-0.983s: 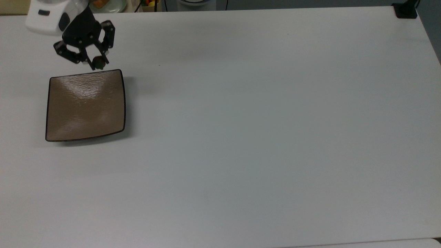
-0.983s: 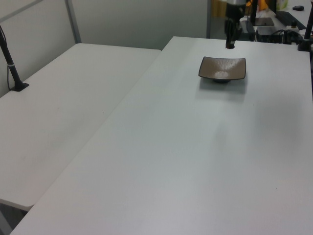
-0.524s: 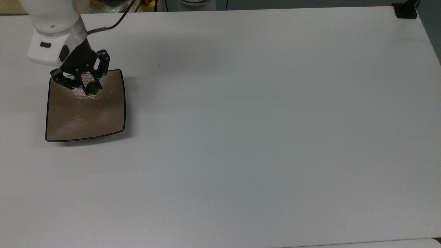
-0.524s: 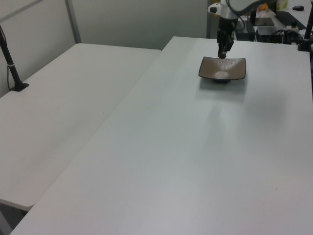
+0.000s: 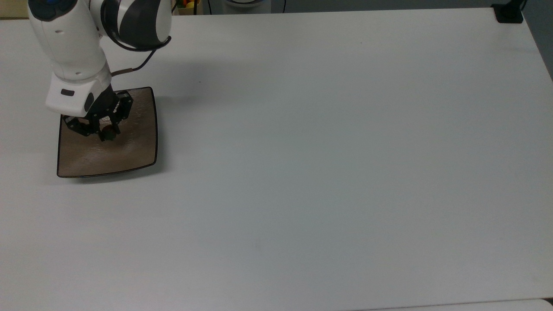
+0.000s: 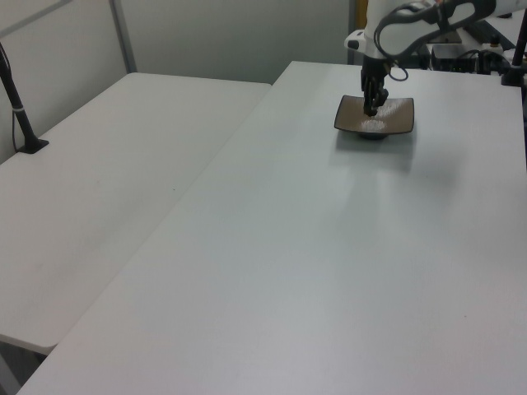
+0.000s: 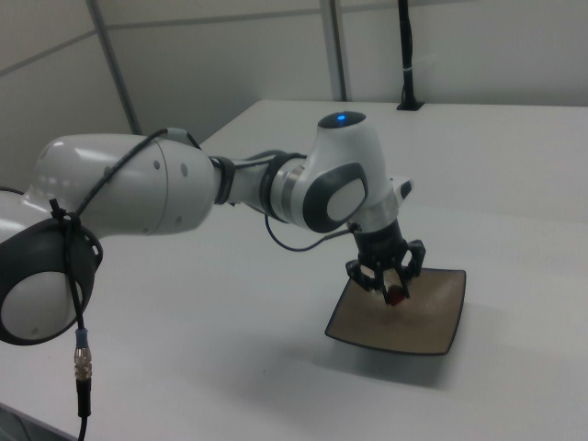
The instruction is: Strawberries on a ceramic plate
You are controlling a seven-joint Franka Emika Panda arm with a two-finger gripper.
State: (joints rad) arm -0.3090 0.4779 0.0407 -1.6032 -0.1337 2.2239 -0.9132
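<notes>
A square glossy tan-brown ceramic plate (image 5: 129, 147) (image 6: 399, 115) (image 7: 432, 312) with a thin dark rim lies on the white table near the top view's left edge. My gripper (image 5: 108, 133) (image 6: 372, 108) (image 7: 394, 293) hangs over the middle of the plate, pointing down. It is shut on the small dark red strawberry (image 5: 109, 134) (image 7: 395, 295), which sits between the fingertips just above the plate's surface. In the left view the berry is too small to make out.
The white table (image 5: 324, 151) stretches wide to the top view's right of the plate. A second white table (image 6: 107, 189) adjoins it at the left view's left. A black clamp post (image 5: 509, 13) stands at the top view's far right corner.
The arm has carried the strawberry from behind the plate's far edge to over the plate's middle and has come lower. The gripper has stayed shut on the berry.
</notes>
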